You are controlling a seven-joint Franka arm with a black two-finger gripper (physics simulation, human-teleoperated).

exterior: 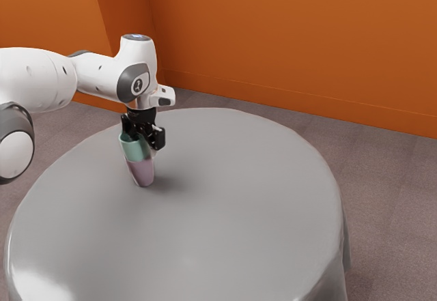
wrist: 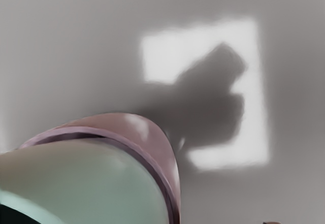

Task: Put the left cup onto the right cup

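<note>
A teal cup [exterior: 134, 149] sits tilted inside the mouth of a pink cup [exterior: 143, 173], which stands on the round grey table [exterior: 225, 205]. My black gripper [exterior: 142, 136] is at the teal cup's rim, with its fingers on both sides of the rim. In the wrist view the teal cup [wrist: 86, 183] is large and blurred just under my hand, nested within the pink cup's rim [wrist: 152, 148].
The table top stretches wide toward the exterior view's right and front. Orange walls and a grey carpet floor [exterior: 382, 178] surround the table. A bright light patch [wrist: 203, 66] with my hand's shadow lies on the table beyond the cups.
</note>
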